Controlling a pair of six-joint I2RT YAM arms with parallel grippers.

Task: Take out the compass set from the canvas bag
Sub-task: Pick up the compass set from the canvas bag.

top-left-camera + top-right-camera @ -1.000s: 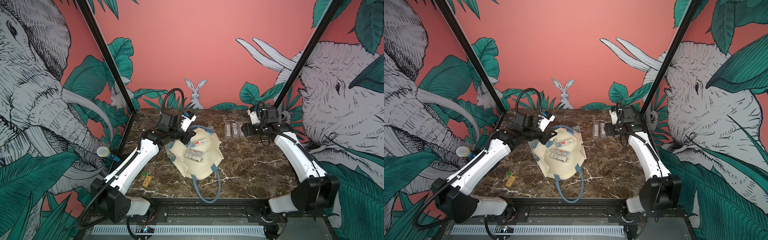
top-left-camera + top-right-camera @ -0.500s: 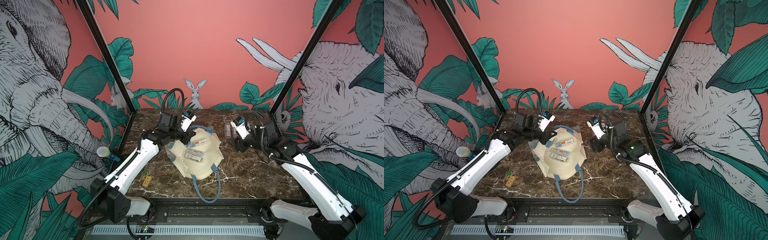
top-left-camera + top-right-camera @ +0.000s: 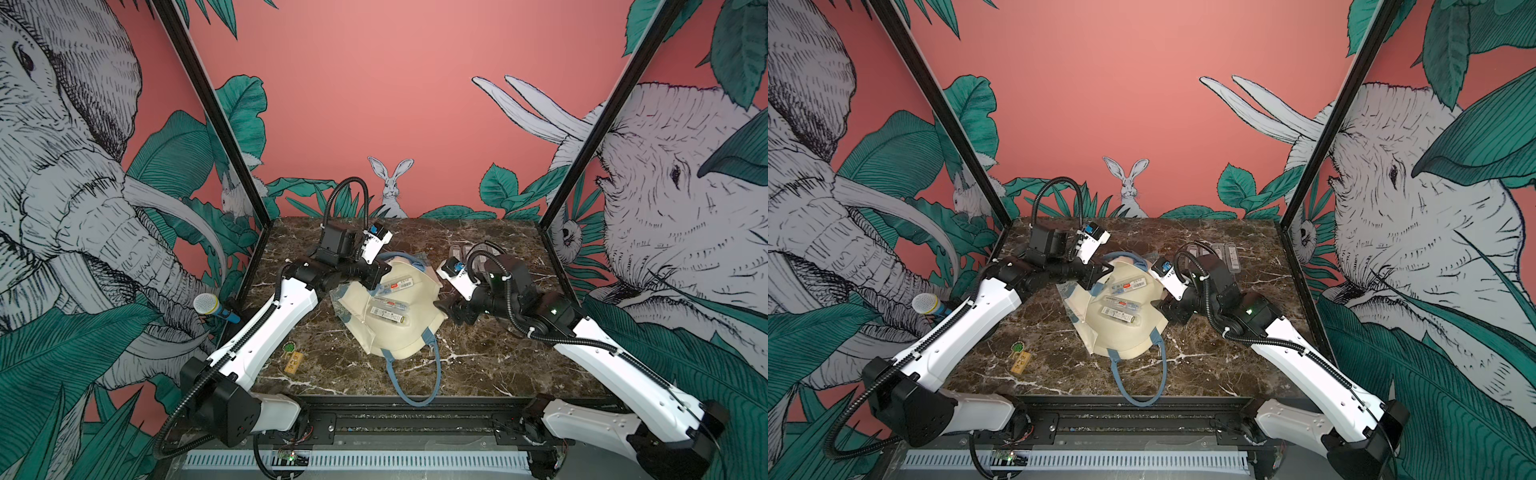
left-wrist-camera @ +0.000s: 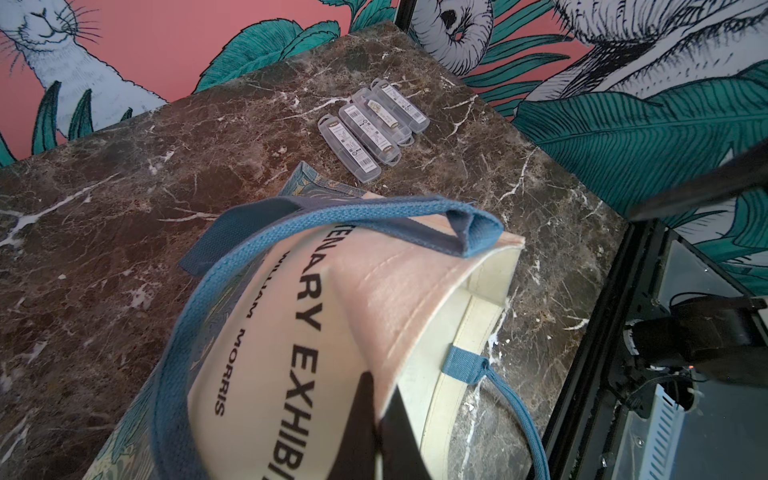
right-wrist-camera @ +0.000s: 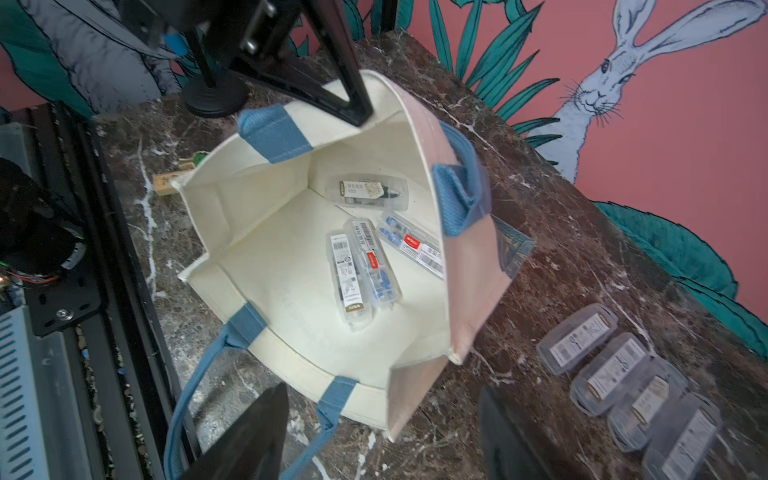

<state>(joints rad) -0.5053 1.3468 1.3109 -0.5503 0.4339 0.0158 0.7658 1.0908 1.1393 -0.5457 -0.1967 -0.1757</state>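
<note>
Cream canvas bag (image 3: 395,336) w/ blue woven strap handles lies mouth-open at centre of brown veined marble table (image 3: 478,365). Left gripper (image 3: 374,282) is pinched tight on its rim. Clear oblong plastic compass-set cases (image 5: 365,266) lie inside; row of like cases (image 4: 374,129) on table beyond. Right gripper (image 3: 451,313) is beside bag, jaws wide apart, empty.

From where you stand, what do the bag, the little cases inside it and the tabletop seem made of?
The bag: likely matte cream canvas; it folds softly, with stitched hems. The cases: clear glossy plastic, contents showing through. The tabletop: smooth brown marble with white veins, or perhaps a printed imitation.
</note>
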